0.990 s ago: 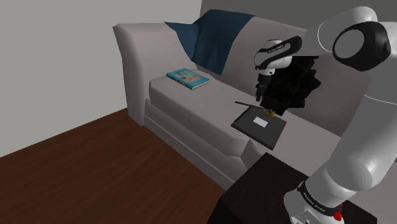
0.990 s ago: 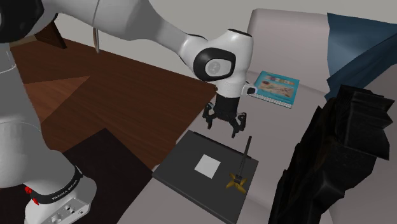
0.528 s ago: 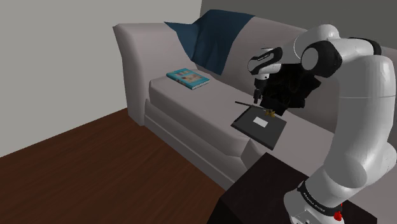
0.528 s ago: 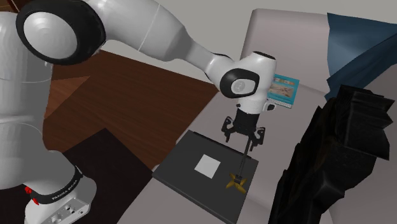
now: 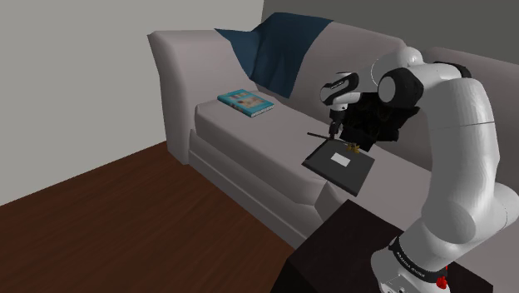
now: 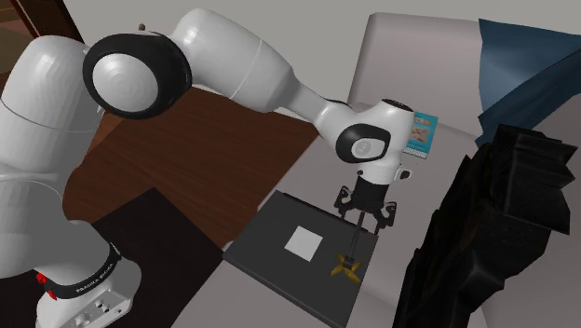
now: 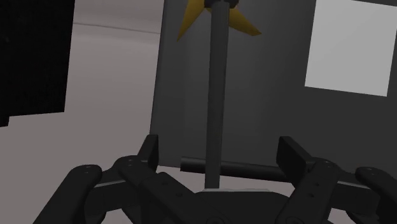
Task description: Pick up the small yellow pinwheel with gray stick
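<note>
The gripper point(image 6: 365, 211) has lowered over the pinwheel point(image 6: 347, 266) stick point(image 7: 216, 95); wrist view shows fingers point(image 7: 151, 153) spread, straddling it without contact

Grey sofa point(image 5: 224, 137), blue throw point(image 5: 279, 46) over backrest, teal book point(image 5: 245, 101), dark board point(image 5: 353, 175) on seat

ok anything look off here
The small yellow pinwheel with a grey stick lies flat on a dark board, stick end overhanging its edge. A jagged black lump sits beside it on the pale sofa.
</note>
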`<state>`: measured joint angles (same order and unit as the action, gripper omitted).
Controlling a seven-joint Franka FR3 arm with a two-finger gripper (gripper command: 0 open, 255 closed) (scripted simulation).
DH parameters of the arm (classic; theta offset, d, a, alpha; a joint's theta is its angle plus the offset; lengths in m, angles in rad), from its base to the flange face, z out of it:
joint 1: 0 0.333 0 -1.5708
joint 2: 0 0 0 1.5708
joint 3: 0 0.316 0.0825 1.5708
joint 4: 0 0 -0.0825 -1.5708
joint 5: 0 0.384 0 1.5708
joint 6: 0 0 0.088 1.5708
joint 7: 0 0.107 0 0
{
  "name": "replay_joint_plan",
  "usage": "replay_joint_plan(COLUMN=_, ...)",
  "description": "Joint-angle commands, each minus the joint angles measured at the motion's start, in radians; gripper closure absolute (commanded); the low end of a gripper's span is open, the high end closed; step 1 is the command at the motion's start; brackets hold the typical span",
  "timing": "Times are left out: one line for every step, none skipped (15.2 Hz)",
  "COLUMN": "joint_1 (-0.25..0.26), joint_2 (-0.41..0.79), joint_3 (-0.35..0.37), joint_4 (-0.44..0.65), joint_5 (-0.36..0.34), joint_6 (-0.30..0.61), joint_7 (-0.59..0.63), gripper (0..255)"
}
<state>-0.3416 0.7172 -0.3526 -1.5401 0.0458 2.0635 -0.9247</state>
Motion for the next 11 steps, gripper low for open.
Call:
replay_joint_plan(joint_1=-0.003, joint_2=0.017, joint_3=0.003, joint_4=0.003, joint_5=0.004, joint_6=0.015, joint_7=0.000, gripper=0)
replay_joint_plan(joint_1=-0.005, joint_2=0.030, joint_3=0.006, joint_4=0.002, joint_5=0.007, joint_6=0.028, joint_7=0.001, gripper=0)
replay_joint_plan(joint_1=-0.005, joint_2=0.030, joint_3=0.006, joint_4=0.002, joint_5=0.007, joint_6=0.028, joint_7=0.001, gripper=0)
replay_joint_plan(joint_1=-0.005, joint_2=0.030, joint_3=0.006, joint_4=0.002, joint_5=0.006, joint_6=0.028, joint_7=0.001, gripper=0)
replay_joint_plan(joint_1=-0.005, joint_2=0.031, joint_3=0.006, joint_4=0.001, joint_5=0.007, joint_6=0.029, joint_7=0.001, gripper=255)
replay_joint_plan(joint_1=-0.006, joint_2=0.031, joint_3=0.006, joint_4=0.002, joint_5=0.007, joint_6=0.029, joint_7=0.001, gripper=255)
replay_joint_plan(joint_1=-0.005, joint_2=0.031, joint_3=0.006, joint_4=0.002, joint_5=0.007, joint_6=0.028, joint_7=0.001, gripper=255)
replay_joint_plan(joint_1=-0.005, joint_2=0.030, joint_3=0.006, joint_4=0.002, joint_5=0.007, joint_6=0.028, joint_7=0.001, gripper=255)
replay_joint_plan(joint_1=-0.005, joint_2=0.030, joint_3=0.006, joint_4=0.002, joint_5=0.006, joint_6=0.028, joint_7=0.001, gripper=255)
replay_joint_plan(joint_1=-0.005, joint_2=0.030, joint_3=0.006, joint_4=0.002, joint_5=0.006, joint_6=0.028, joint_7=0.001, gripper=255)
replay_joint_plan(joint_1=-0.005, joint_2=0.030, joint_3=0.006, joint_4=0.002, joint_5=0.006, joint_6=0.028, joint_7=0.001, gripper=255)
